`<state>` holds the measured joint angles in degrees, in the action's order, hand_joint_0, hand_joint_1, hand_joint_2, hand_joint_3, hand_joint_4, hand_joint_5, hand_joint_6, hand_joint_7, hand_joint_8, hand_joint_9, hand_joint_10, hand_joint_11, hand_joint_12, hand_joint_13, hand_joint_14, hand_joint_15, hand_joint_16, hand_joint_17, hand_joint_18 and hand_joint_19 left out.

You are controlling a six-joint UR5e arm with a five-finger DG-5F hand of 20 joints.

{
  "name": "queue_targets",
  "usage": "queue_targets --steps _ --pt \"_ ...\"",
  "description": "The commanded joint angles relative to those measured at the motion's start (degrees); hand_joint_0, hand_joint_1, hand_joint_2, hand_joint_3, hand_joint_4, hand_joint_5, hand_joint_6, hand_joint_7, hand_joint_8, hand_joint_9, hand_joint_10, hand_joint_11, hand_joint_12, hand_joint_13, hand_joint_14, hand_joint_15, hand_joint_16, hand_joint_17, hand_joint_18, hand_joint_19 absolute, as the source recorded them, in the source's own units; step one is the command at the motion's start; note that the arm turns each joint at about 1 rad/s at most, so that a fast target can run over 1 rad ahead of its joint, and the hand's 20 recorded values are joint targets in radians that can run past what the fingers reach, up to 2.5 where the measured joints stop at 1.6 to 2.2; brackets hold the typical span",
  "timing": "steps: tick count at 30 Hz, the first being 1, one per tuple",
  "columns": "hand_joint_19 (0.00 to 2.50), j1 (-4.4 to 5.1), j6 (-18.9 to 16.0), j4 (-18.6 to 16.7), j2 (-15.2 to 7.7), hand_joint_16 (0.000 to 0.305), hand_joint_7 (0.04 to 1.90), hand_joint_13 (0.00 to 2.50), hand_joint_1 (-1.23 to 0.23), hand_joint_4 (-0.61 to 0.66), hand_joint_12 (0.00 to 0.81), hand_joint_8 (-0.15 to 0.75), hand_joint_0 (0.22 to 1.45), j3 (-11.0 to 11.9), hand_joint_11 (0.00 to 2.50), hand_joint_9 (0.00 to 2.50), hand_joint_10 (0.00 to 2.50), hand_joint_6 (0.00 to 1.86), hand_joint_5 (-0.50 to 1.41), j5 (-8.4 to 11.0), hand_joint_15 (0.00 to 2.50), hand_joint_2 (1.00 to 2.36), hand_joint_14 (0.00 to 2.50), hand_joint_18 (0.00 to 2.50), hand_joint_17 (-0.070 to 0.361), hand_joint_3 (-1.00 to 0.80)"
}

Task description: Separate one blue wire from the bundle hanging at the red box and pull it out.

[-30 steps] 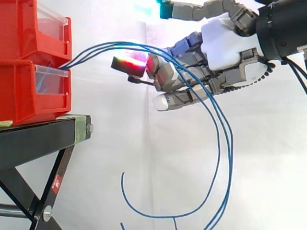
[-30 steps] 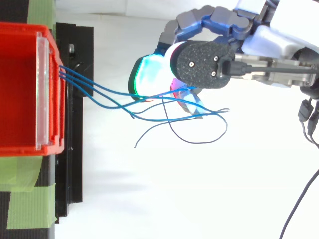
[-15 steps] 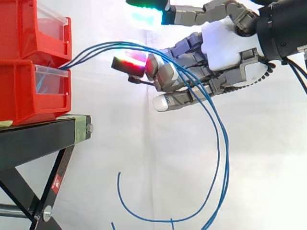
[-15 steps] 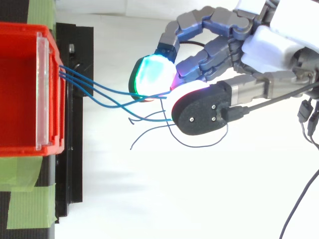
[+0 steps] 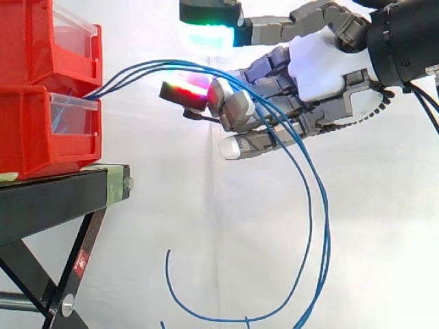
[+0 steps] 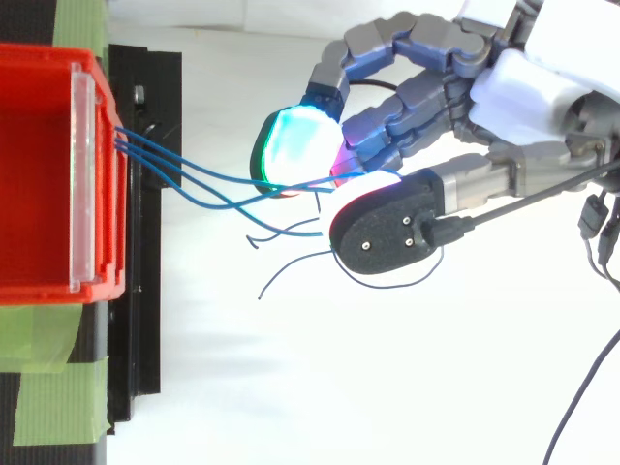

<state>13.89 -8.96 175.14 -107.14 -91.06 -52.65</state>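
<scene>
Several blue wires (image 5: 137,68) leave the front of the lower red box (image 5: 34,130) and arc right to my hand (image 5: 315,68). They run across its curled fingers, then hang down in long loops (image 5: 319,226). In the top view the wires (image 6: 194,179) disappear among the glowing fingertips (image 6: 291,145), while loose ends (image 6: 291,266) trail out below. The thumb (image 5: 209,27) reaches left above the wires with a clear gap under its green pad. From above, its black back (image 6: 387,228) covers part of the bundle. My hand is shut on the wires.
A second red box (image 5: 48,41) sits stacked on the lower one. Both stand on a black stand (image 5: 55,199) with crossed legs. Green tape (image 6: 48,387) marks the stand's top. A white curtain hangs behind, and open space lies below my hand.
The thumb has swung left and across, and now lies over the wires. The hanging loops and loose ends have swayed slightly left. The curled fingers stayed where they were.
</scene>
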Motion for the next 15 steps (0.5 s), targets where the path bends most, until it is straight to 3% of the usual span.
queue_targets --steps 1,15 --pt "0.45 0.0 0.0 0.1 0.0 0.053 0.87 1.01 -0.98 0.18 0.381 0.288 0.63 0.0 1.5 0.89 0.01 0.9 -0.23 0.0 1.55 1.01 0.01 0.67 0.119 -0.4" --pt "0.48 0.0 0.0 0.1 0.0 0.051 0.85 1.05 -0.88 0.17 0.377 0.293 0.68 0.0 1.49 0.93 0.01 0.91 -0.22 0.09 1.54 1.02 0.01 0.69 0.114 -0.23"
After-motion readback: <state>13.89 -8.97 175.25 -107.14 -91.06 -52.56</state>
